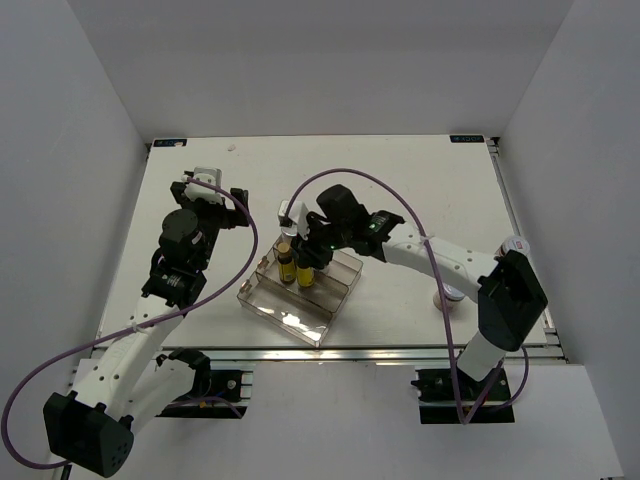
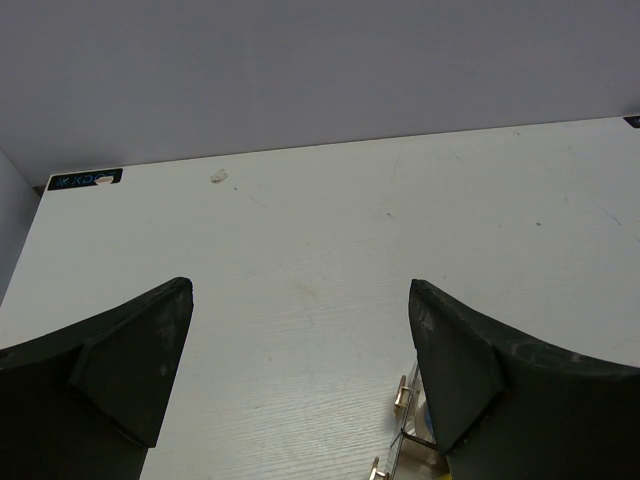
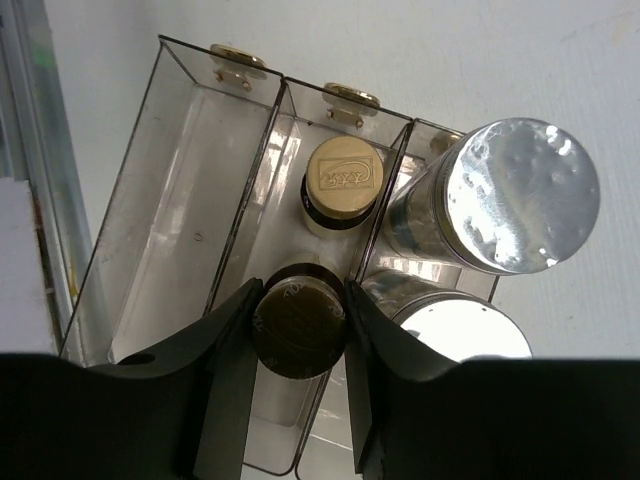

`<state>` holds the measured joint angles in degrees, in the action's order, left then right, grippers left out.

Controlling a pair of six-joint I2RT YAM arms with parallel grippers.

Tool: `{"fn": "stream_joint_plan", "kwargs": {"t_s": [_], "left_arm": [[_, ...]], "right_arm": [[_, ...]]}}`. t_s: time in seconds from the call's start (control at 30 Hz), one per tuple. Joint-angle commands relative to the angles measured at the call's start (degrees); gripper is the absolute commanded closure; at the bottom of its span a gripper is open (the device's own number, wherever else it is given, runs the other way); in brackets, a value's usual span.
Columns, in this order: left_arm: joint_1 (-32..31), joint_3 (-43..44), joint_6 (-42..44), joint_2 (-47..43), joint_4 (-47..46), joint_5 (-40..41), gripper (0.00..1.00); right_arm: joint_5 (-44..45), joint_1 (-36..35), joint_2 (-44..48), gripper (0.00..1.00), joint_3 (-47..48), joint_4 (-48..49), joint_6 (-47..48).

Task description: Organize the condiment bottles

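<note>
My right gripper (image 3: 298, 322) is shut on the dark cap of a slim yellow bottle (image 3: 297, 330) standing in the middle compartment of the clear tray (image 3: 180, 150). A second yellow bottle (image 3: 343, 180) stands further along the same compartment. Two silver-capped cylinders (image 3: 520, 195) fill the neighbouring compartment. From above, the right gripper (image 1: 308, 252) is over the tray (image 1: 290, 310) with both yellow bottles (image 1: 286, 262) below it. Two white-lidded pinkish jars stand on the table by the right arm. My left gripper (image 1: 215, 190) is open and empty; its wrist view (image 2: 300, 350) shows bare table.
The tray's third compartment (image 3: 170, 230) holds nothing. The tray's corner with brass hinges (image 2: 403, 395) shows beside my left gripper's right finger. The table's back edge meets a grey wall (image 2: 300, 80). The right arm's body (image 1: 510, 295) is near the front right edge.
</note>
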<state>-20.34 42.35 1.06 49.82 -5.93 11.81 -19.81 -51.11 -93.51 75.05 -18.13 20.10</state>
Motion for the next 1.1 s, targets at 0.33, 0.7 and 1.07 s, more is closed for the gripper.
{"fn": "stream_joint_plan", "kwargs": {"t_s": [0.33,0.7,1.07], "left_arm": [[0.3,-0.2,0.2,-1.3,-0.4,0.0,0.02],[0.3,-0.7,0.3,-1.9,-1.1,-2.0,0.02],[0.3,-3.7,-0.4,-6.8,-9.3,-27.6,0.6]], "right_arm": [[0.7,-0.2,-1.3,0.5,-1.9,6.0,-2.2],[-2.2,-0.2,3.4,0.4,1.4,0.0,-2.3],[8.6,1.3,28.0,0.85,-2.4,-0.3,-2.9]]}}
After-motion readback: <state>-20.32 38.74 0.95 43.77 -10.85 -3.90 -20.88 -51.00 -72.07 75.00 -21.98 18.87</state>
